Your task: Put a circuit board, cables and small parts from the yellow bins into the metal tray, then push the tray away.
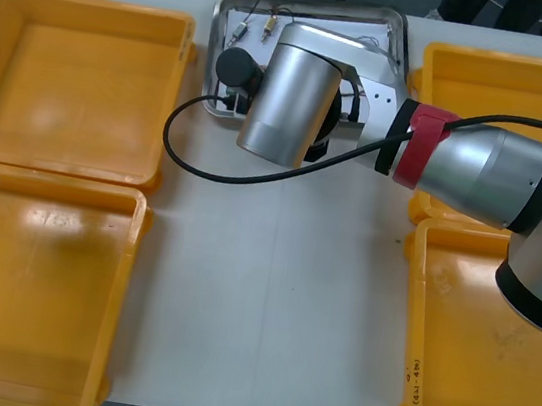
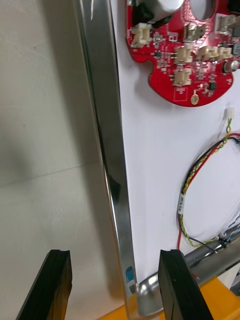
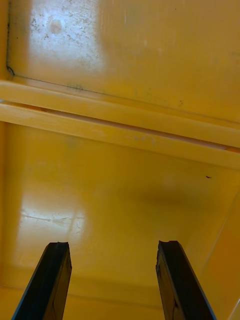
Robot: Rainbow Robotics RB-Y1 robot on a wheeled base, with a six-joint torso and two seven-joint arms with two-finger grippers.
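The right arm (image 1: 477,171) reaches across the worktop (image 1: 266,313) to the metal tray (image 1: 220,14) between the yellow bins (image 1: 75,85); the right claw (image 2: 115,255) is spread wide, holding nothing, one finger over the worktop and the other over the tray's white inside, the shiny rim between them; a round red circuit board (image 2: 180,50) and a red and yellow cable (image 2: 200,170) lie in the tray; the left claw (image 3: 112,245), also wide and holding nothing, hangs over a bare yellow bin at the left side.
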